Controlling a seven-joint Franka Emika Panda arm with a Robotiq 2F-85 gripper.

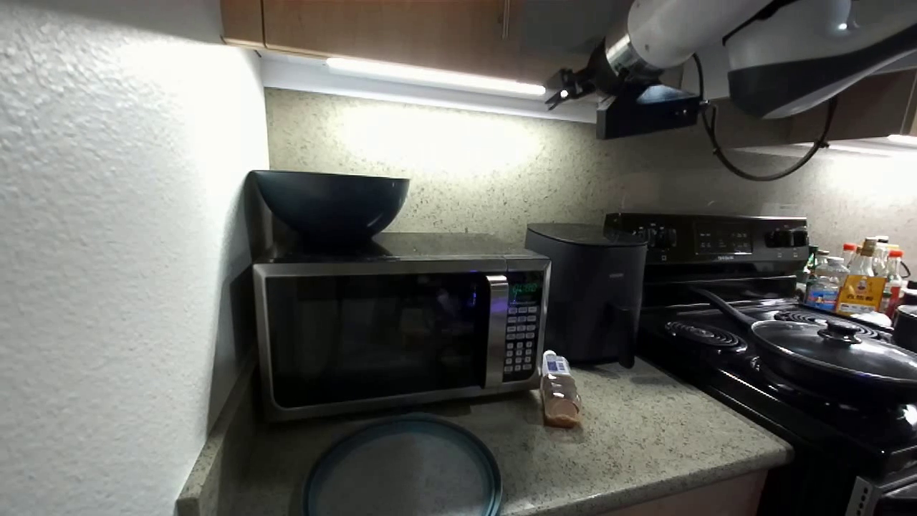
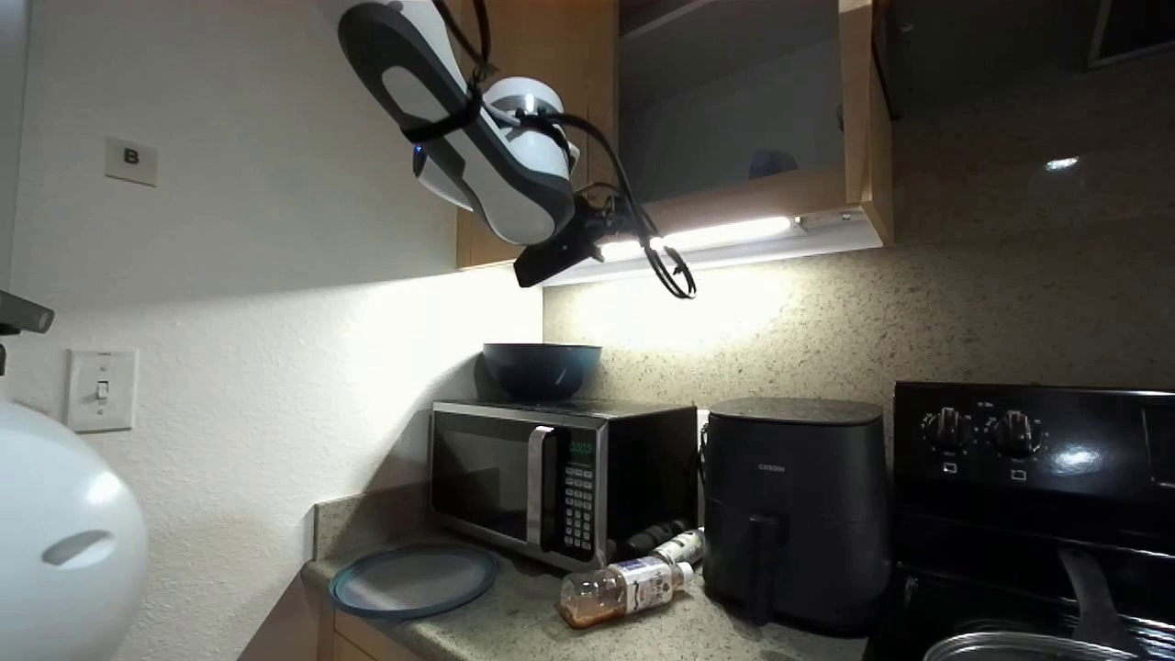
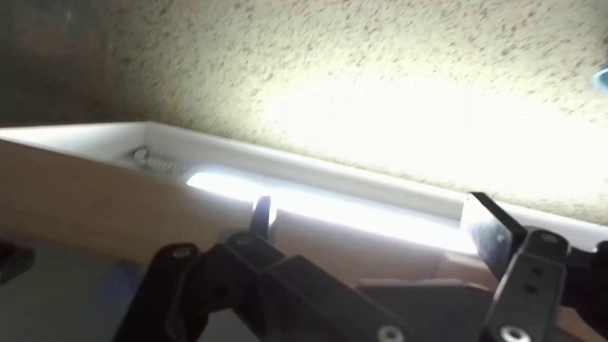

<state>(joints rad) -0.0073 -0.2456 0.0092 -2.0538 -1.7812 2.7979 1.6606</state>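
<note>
My gripper (image 3: 373, 216) is open with nothing between its fingers in the wrist view. In an exterior view the gripper (image 1: 557, 89) is high up, in front of the wooden wall cabinet (image 1: 387, 29) and near the right end of its lit light strip (image 1: 430, 75). The strip also shows behind the fingers in the wrist view (image 3: 332, 211). In an exterior view (image 2: 606, 216) the fingers are mostly hidden behind the wrist and cables. A dark blue bowl (image 1: 329, 204) stands on the microwave (image 1: 380, 337), below and left of the gripper. The microwave door is shut.
A clear bottle with brown contents (image 2: 592, 597) lies by the microwave, beside another bottle (image 2: 681, 547). A round teal-rimmed plate or lid (image 1: 405, 469) lies on the counter. A black air fryer (image 1: 587, 294) stands left of the stove, which bears a lidded pan (image 1: 802, 340).
</note>
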